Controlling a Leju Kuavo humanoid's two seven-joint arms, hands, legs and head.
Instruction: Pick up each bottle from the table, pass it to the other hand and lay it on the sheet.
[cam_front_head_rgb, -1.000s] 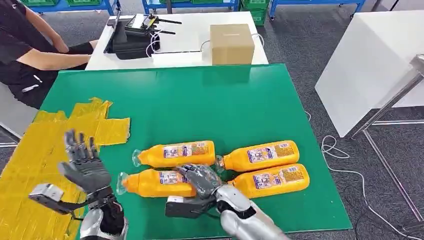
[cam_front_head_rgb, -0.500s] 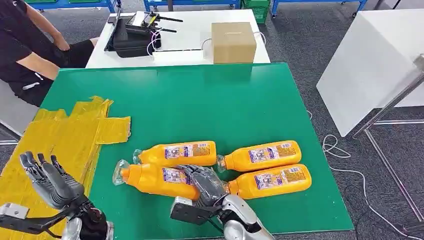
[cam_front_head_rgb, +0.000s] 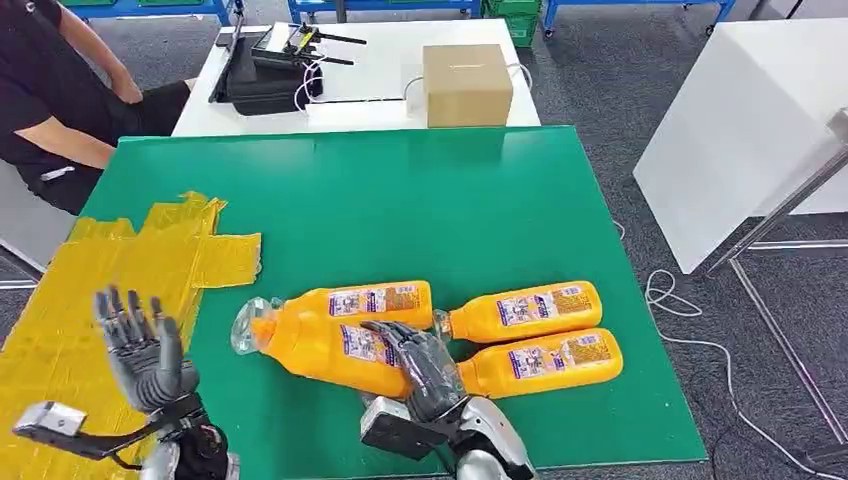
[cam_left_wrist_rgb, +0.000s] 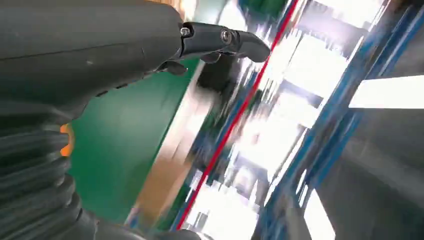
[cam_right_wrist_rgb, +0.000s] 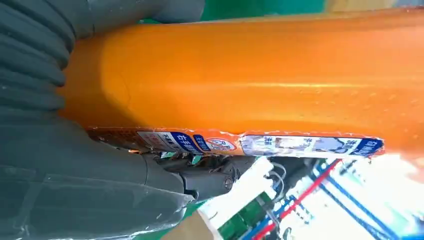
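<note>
**A:** Start with your right hand (cam_front_head_rgb: 425, 365). What is it doing?

**B:** Your right hand grips an orange bottle (cam_front_head_rgb: 320, 345) near its base end. The dark fingers (cam_front_head_rgb: 400, 340) wrap over the labelled part, and in the right wrist view the bottle (cam_right_wrist_rgb: 250, 75) lies right against the hand's ribbed cover with fingers curled under the label. The bottle is tilted, its clear cap end pointing left and raised off the green table (cam_front_head_rgb: 400, 200).

**A:** And your left hand?

**B:** Your left hand (cam_front_head_rgb: 140, 350) is empty, palm up, fingers spread and pointing upward. It sits above the edge of the yellow sheet (cam_front_head_rgb: 90, 290), well apart from the held bottle. The left wrist view is blurred; you see a dark finger (cam_left_wrist_rgb: 220, 40) stretched out with nothing in it.

**A:** Where are the other bottles?

**B:** Three lie on their sides on the green table. One (cam_front_head_rgb: 380, 298) is just behind the held bottle. A second (cam_front_head_rgb: 525, 308) lies to its right, and a third (cam_front_head_rgb: 545, 360) is in front of that one, just beside your right hand.

**A:** Anything farther out?

**B:** The yellow sheet covers the table's left corner. Beyond the green table stands a white table (cam_front_head_rgb: 370, 90) with a cardboard box (cam_front_head_rgb: 465, 83) and a black device (cam_front_head_rgb: 265, 75). A person (cam_front_head_rgb: 50, 100) sits at the far left.
</note>
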